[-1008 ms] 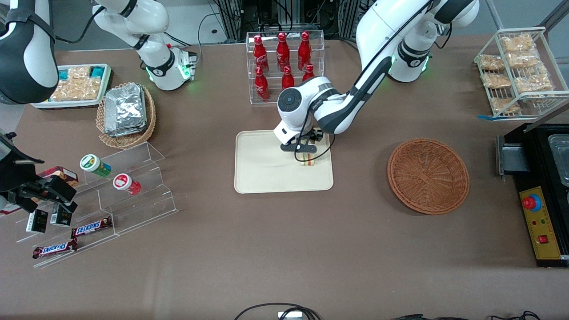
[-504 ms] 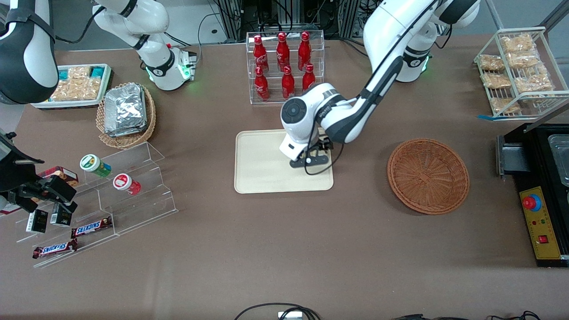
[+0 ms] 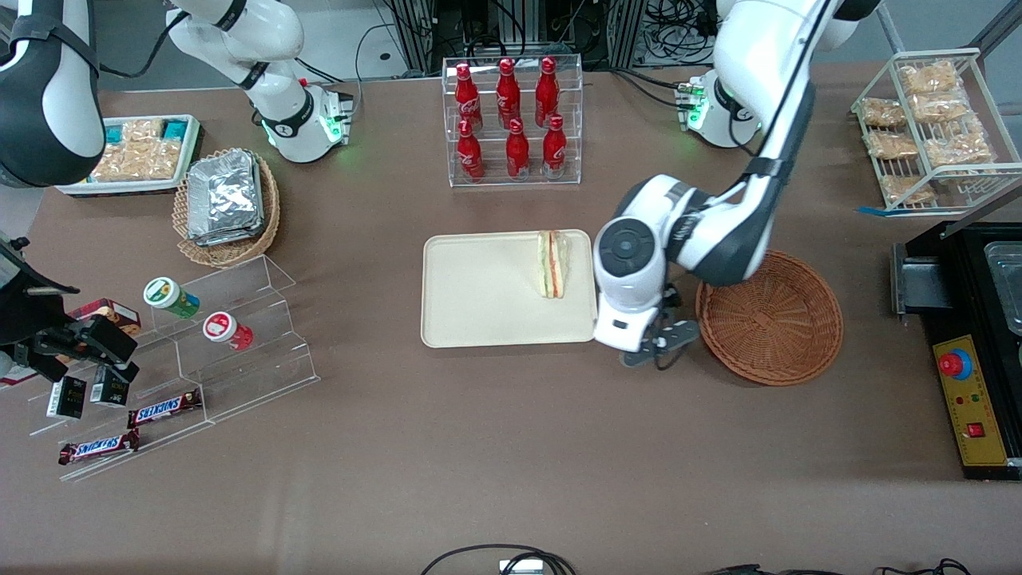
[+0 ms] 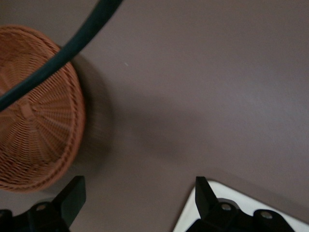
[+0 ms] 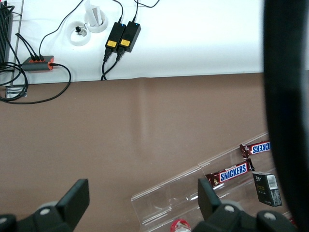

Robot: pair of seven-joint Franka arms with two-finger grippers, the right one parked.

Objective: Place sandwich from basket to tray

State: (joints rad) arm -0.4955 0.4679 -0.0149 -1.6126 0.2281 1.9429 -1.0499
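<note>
One sandwich (image 3: 552, 263) lies on the tray (image 3: 479, 295); the gripper (image 3: 655, 351), fingers apart, hovers over brown table (image 3: 511, 447) beside one basket (image 3: 770, 318).

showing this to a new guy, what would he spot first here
Probably the sandwich lying on the tray mid-table, at the edge toward the working arm's end. Next, the white arm's open pincer, holding nothing, above the bare table between the tray and the empty basket. Also eye-catching: red bottles in a clear rack, farther from the camera than the tray.

End effector (image 4: 137, 200) spread wide, empty
</note>
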